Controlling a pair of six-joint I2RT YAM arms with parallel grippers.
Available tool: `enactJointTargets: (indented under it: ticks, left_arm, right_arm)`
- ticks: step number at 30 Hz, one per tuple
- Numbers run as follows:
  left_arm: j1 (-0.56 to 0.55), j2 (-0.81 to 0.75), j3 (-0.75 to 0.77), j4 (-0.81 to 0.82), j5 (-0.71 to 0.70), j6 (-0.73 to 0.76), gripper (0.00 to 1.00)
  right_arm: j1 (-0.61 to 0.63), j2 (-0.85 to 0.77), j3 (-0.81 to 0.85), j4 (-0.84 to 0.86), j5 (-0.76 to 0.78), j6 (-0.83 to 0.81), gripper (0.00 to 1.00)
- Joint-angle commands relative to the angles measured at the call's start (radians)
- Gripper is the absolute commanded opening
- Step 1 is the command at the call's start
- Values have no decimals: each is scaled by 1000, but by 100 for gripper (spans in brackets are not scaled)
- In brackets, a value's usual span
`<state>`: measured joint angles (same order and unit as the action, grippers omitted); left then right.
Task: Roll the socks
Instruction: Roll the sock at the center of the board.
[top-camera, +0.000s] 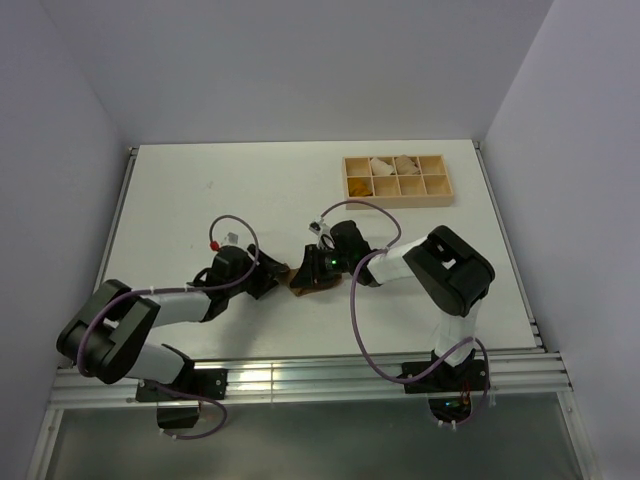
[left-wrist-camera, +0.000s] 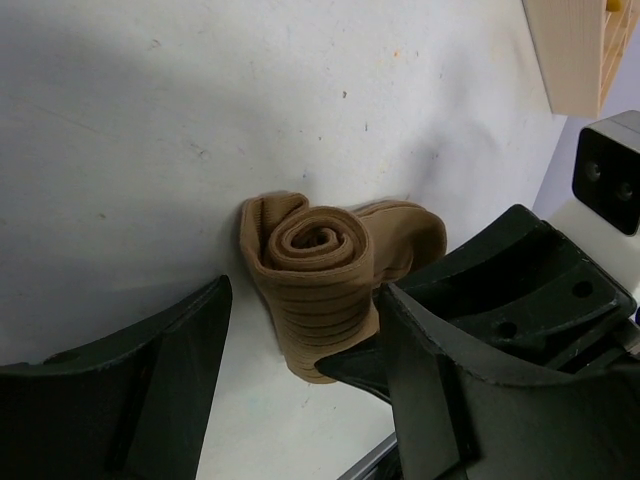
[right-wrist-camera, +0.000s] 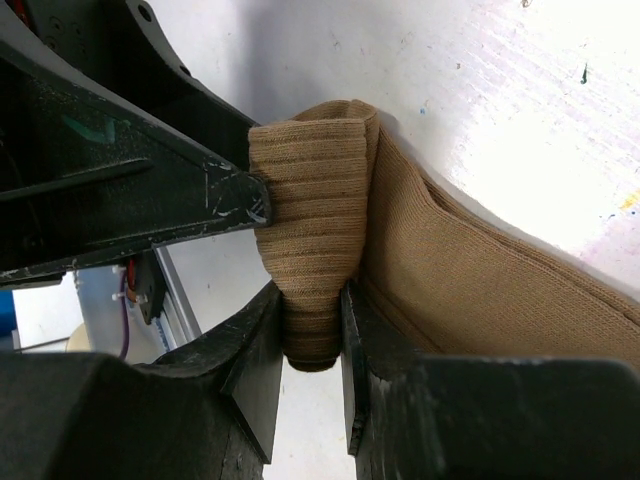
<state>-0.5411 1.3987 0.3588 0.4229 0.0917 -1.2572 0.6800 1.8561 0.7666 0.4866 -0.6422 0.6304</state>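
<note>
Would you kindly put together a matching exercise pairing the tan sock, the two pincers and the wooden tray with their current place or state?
Things:
1. tan sock
2. left pincer
3. right pincer
4. wooden tray

Places or states:
A. shut, pinching the rolled end
B. at the far right of the table
C. partly coiled into a spiral
D. open, straddling the rolled end

Pairs: 1-C, 2-D, 3-A, 4-B

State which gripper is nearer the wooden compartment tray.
Right. The right gripper, pinching the tan sock, is left of the wooden tray, toward the robot's side; the left gripper, open at the sock, lies further left, farther away.
</note>
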Motion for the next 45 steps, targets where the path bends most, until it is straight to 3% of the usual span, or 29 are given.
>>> enactJointTargets:
  ticks: [1,8,11,14,15,19,21,25,29,37,45]
  left_arm:
    - [-10,34,25,27,14,-4,66]
    - [-17,94,63,20,17,4,63]
    - [-19,108,69,7,14,10,56]
    - [-20,112,71,-12,5,22,35]
    - [-20,109,71,-16,0,28,32]
    - [-22,103,71,-38,-13,44,20]
    - [-22,97,74,-52,-18,53,19]
    - [-20,83,77,-65,-30,65,19]
    - [-22,74,81,-70,-35,74,19]
    - [-22,72,88,-72,-27,96,19]
    - [-22,54,106,-108,-10,173,20]
  right_arm:
    - [0,29,-4,-32,-10,-14,0]
    - [7,20,29,-111,21,-75,0]
    - [21,15,54,-169,39,-116,0]
    - [30,-3,65,-200,53,-139,1]
    - [30,-15,62,-204,61,-149,10]
    - [30,-95,51,-282,128,-187,29]
    - [30,-173,37,-327,174,-199,35]
    - [29,-310,-9,-407,352,-195,37]
    - [24,-388,-32,-460,407,-178,41]
    - [18,-304,-36,-526,473,-109,38]
    - [1,-152,61,-519,512,-175,37]
